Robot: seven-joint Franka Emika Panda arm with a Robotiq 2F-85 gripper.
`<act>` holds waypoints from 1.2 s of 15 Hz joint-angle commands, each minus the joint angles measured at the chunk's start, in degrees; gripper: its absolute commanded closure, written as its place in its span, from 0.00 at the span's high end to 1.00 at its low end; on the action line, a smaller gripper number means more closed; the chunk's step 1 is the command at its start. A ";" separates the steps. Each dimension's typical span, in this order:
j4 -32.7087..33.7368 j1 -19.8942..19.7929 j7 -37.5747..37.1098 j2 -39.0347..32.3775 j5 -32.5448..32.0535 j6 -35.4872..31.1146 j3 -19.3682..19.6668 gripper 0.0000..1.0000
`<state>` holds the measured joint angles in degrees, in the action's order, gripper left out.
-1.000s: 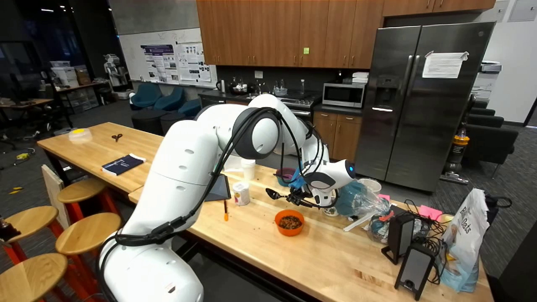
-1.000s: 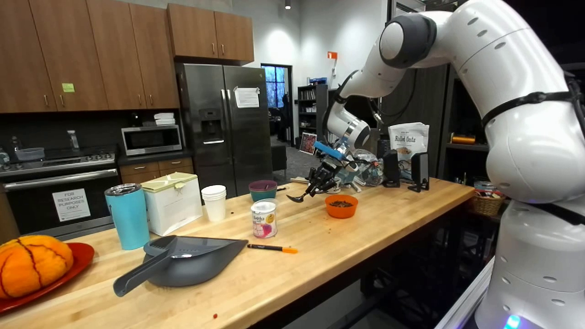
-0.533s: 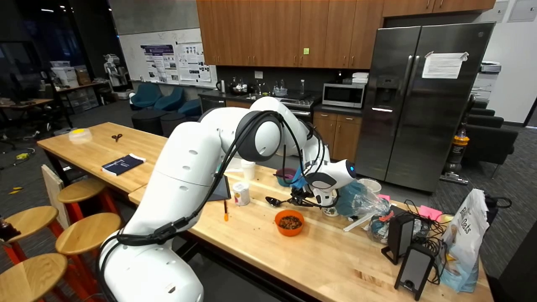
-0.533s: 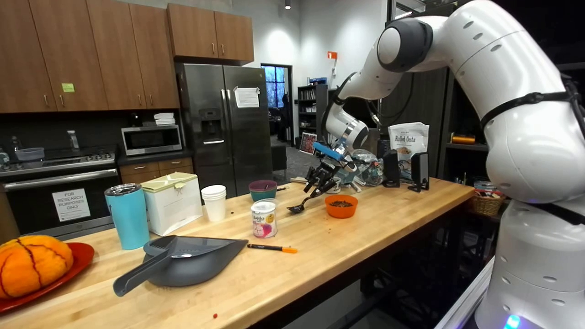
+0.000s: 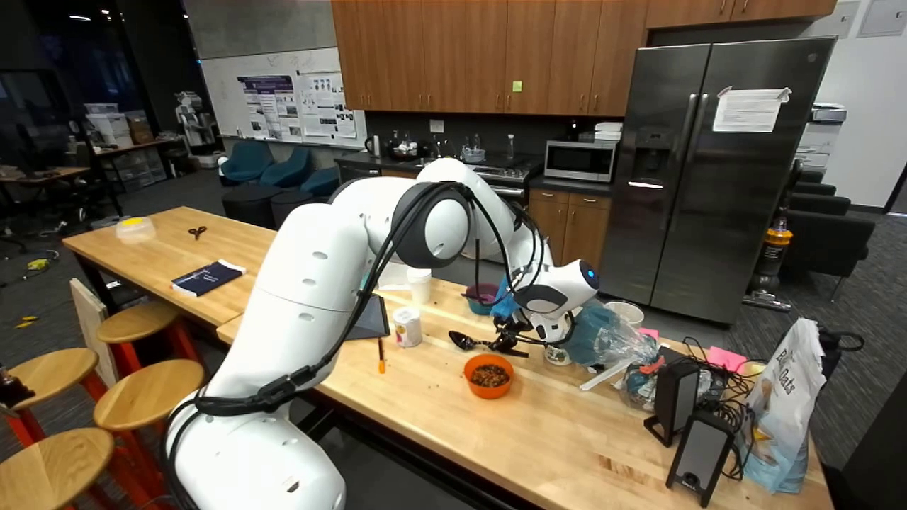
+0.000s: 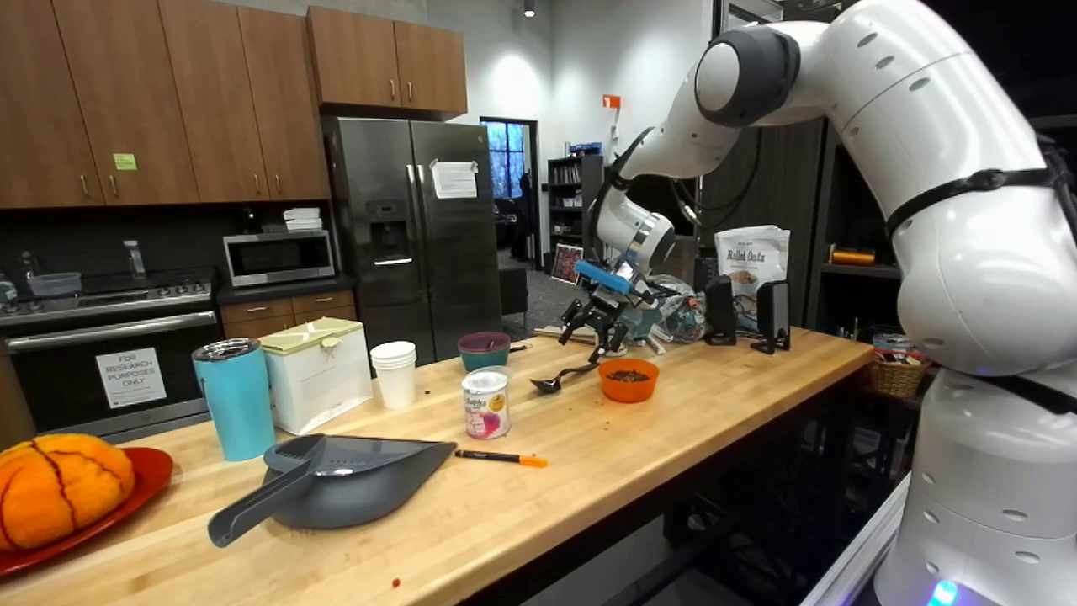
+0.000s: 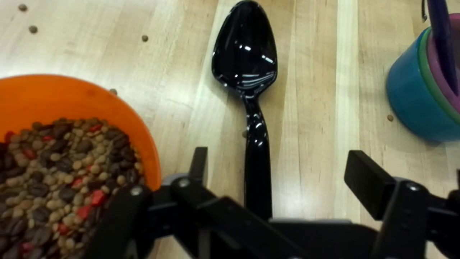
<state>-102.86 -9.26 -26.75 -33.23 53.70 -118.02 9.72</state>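
Observation:
A shiny black spoon (image 7: 257,151) lies on the wooden table, its bowl pointing away from my gripper (image 7: 284,171). Both fingers stand wide apart, with the spoon's handle running between them and touching neither pad. The handle's end is hidden under the gripper body. In an exterior view the gripper (image 6: 583,343) hangs low over the spoon (image 6: 547,385). Close on one side is an orange bowl (image 7: 46,95) holding lentils, dark beans and red bits. Nested blue, green and purple cups (image 7: 408,97) stand on the opposite side, with a dark handle rising from them.
A white can (image 6: 486,412), stacked paper cups (image 6: 394,374), an orange-tipped marker (image 6: 502,458) and a grey dustpan (image 6: 362,497) share the table. Plastic bags (image 5: 616,340), speakers (image 5: 701,453) and an oats bag (image 5: 783,411) crowd one end. Loose lentils are scattered about.
A second ago the jaws were closed on the spoon, which was held above the table. Since then the spoon has come down onto the tabletop and the fingers have spread, letting it go.

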 commanded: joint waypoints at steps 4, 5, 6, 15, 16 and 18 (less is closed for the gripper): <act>-13.97 5.02 -1.43 17.32 -15.71 -7.01 2.14 1.00; -16.34 5.37 -1.92 20.35 -18.43 -7.52 2.05 1.00; -18.43 5.39 -2.46 23.05 -20.96 -7.62 1.93 1.00; -33.90 -1.65 -11.51 44.47 -44.98 -11.49 2.86 1.00; -30.84 -1.25 -10.96 40.32 -43.29 -9.89 1.85 1.00; -32.37 -2.65 -10.81 42.94 -43.74 -10.11 1.93 1.00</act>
